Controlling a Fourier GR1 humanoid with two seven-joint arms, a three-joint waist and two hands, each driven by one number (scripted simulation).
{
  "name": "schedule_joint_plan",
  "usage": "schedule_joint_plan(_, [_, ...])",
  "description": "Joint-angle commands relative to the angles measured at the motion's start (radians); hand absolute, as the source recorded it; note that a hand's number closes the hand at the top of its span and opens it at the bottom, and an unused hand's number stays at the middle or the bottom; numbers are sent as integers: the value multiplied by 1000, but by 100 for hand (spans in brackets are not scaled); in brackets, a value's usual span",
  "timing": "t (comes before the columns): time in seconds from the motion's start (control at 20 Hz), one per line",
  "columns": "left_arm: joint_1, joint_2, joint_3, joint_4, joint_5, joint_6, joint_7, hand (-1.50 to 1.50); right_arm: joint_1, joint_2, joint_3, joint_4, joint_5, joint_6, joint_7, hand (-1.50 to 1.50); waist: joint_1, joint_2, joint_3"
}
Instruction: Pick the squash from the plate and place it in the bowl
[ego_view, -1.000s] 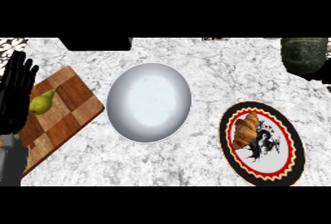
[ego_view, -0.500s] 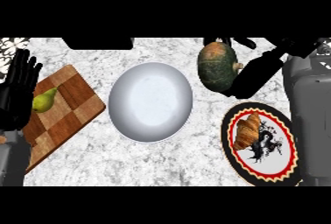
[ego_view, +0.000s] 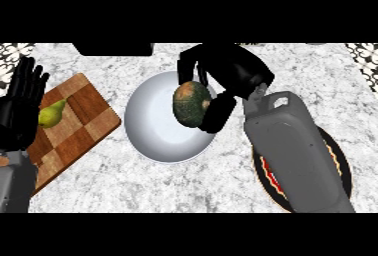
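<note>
On the worktop (ego_view: 148, 185), the bowl (ego_view: 159, 132) sits between the cutting board (ego_view: 81, 125), which carries a pear (ego_view: 50, 115), at left and the plate (ego_view: 341, 165) at right.

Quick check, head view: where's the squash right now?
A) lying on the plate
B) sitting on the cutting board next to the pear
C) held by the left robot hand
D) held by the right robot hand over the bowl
D: the right robot hand has its fingers curled round the squash above the white bowl, while the left robot hand rests open at the view's left edge.
</note>
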Motion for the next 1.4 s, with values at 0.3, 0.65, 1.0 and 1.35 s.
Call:
schedule_joint_plan(0.3, [-30,6,7,19,3,-1,15,0,80,49,125,335,55,-354,-23,-150,13,6,0])
schedule_joint_plan(0.65, [-49,-9,-12,53,-10,-9,-13,0,58,49,120,434,-216,-541,-169,-150,19,8,1])
schedule_joint_plan(1.0, [-52,21,16,-7,5,8,62,0,57,41,-48,428,-245,-731,-310,-150,-3,2,1])
schedule_joint_plan(1.35, [-25,-32,-9,-7,-28,43,10,0,38,-85,-237,503,-363,-689,-377,-150,-5,3,1])
